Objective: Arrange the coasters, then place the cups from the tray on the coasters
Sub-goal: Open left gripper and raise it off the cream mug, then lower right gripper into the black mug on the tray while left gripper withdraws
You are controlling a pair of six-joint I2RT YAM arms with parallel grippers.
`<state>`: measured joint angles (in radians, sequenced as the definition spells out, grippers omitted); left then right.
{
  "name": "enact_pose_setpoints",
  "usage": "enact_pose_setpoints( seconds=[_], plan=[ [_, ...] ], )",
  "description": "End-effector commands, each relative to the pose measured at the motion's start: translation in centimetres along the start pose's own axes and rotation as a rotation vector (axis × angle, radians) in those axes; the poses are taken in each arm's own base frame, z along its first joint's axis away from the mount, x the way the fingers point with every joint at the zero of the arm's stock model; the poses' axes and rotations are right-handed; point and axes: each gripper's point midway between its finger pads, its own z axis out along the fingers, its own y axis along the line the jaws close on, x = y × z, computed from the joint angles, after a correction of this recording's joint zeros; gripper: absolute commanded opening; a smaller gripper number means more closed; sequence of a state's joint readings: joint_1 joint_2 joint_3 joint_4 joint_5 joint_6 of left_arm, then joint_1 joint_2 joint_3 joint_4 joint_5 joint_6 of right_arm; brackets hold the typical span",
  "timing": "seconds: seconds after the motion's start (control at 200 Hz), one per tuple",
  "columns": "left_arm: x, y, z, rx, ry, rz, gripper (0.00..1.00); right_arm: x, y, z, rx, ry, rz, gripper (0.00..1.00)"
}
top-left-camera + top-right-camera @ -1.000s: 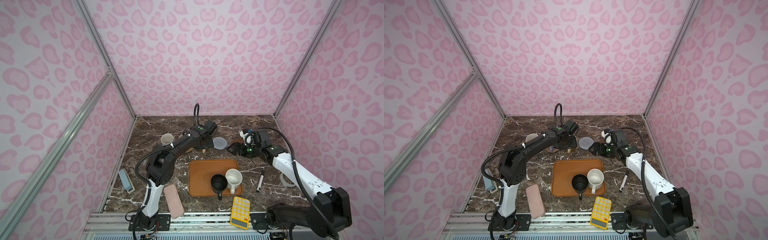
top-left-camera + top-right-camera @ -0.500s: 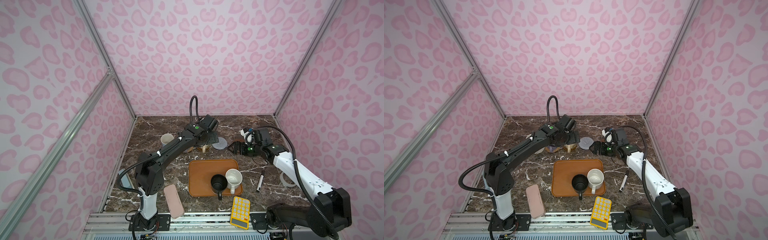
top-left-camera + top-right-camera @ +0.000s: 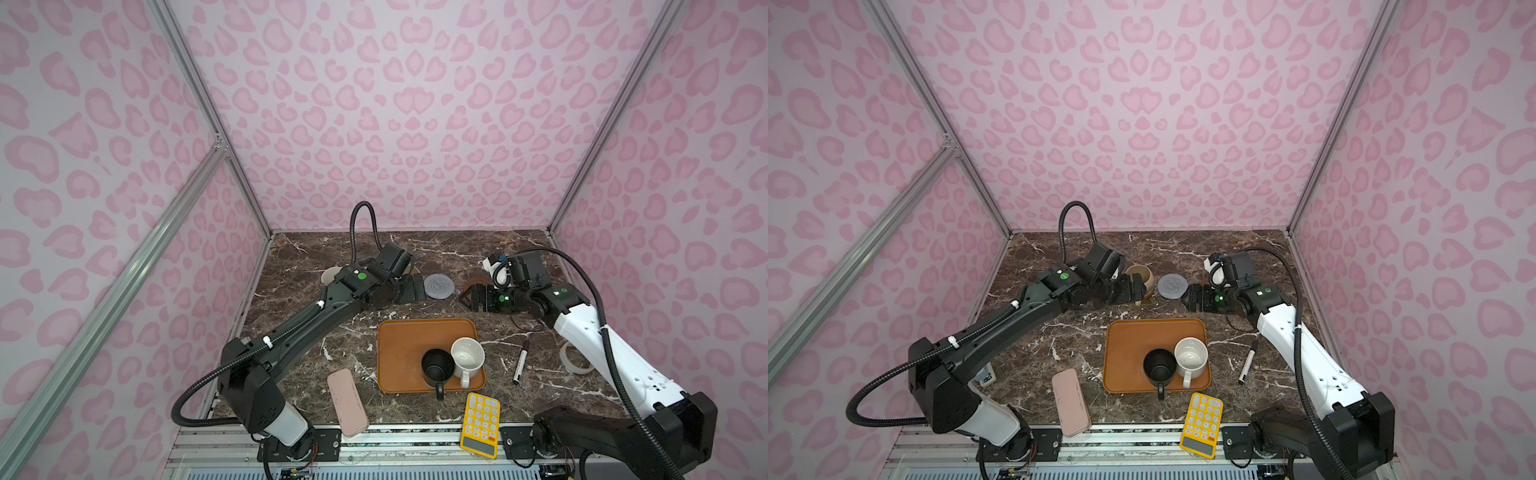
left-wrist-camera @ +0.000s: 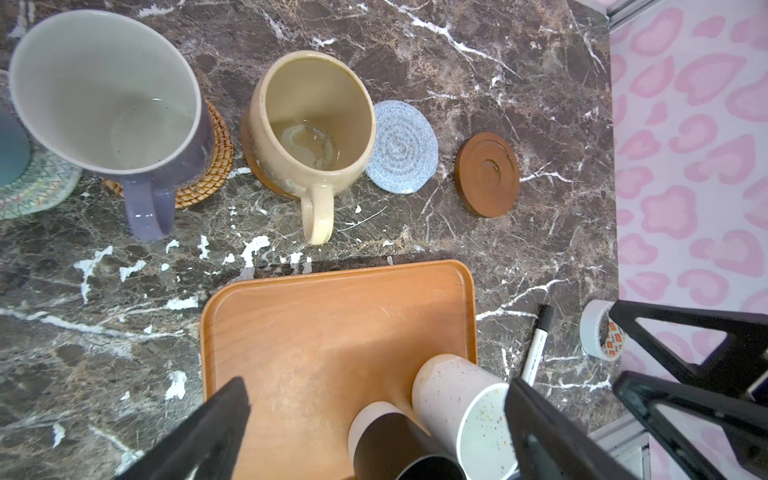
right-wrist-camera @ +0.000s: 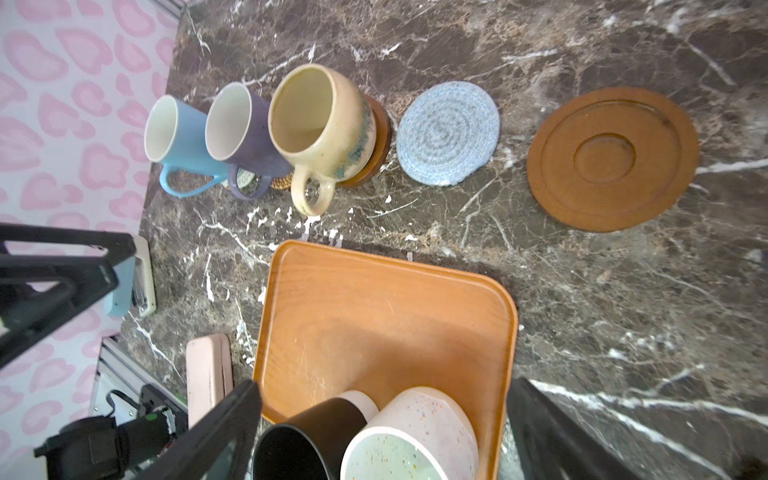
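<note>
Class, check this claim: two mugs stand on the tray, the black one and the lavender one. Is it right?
Not quite. Two mugs do stand on the tray, but they are the black mug and the speckled white mug. The lavender mug stands off the tray on the rattan coaster, as the left wrist view shows.

Left arm (image 3: 307,322) reaches from near left to far middle, left tool (image 3: 411,289) spread wide, empty. Right arm (image 3: 582,328) reaches from near right, right tool (image 3: 467,296) likewise gaping, pointing left.

Nothing legible here.
Marker (image 4: 536,349) print and the tape roll (image 4: 592,332) orange label are too small to read.
</note>
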<state>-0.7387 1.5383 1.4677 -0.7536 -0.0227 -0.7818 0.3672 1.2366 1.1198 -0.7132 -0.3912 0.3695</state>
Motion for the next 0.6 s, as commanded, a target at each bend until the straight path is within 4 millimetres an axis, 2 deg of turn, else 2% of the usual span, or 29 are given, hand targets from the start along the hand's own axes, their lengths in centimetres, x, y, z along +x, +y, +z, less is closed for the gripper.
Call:
enact_pose_setpoints(
  seconds=[0.0, 0.295, 0.335, 0.45, 0.595],
  plan=[
    [0.3, -0.2, -1.3, 0.033, -0.005, -0.003, 0.98, 1.4, 0.0, -0.6, 0.097, 0.043, -0.075, 0.90],
    [2.0, -0.9, -2.8, 0.148, 0.032, -0.040, 0.98, 4.6, 4.3, -1.3, 0.136, 0.092, -0.216, 0.79],
    [2.8, -0.1, -2.4, 0.132, 0.047, -0.045, 0.98, 5.3, 4.9, -1.4, 0.133, 0.096, -0.230, 0.76],
    [3.7, 0.4, -2.8, 0.142, 0.055, -0.068, 0.98, 7.3, 6.5, -1.4, 0.134, 0.108, -0.273, 0.65],
    [5.2, 0.9, -2.8, 0.177, 0.080, -0.109, 0.98, 10.0, 7.3, -1.4, 0.162, 0.124, -0.317, 0.54]
  ],
)
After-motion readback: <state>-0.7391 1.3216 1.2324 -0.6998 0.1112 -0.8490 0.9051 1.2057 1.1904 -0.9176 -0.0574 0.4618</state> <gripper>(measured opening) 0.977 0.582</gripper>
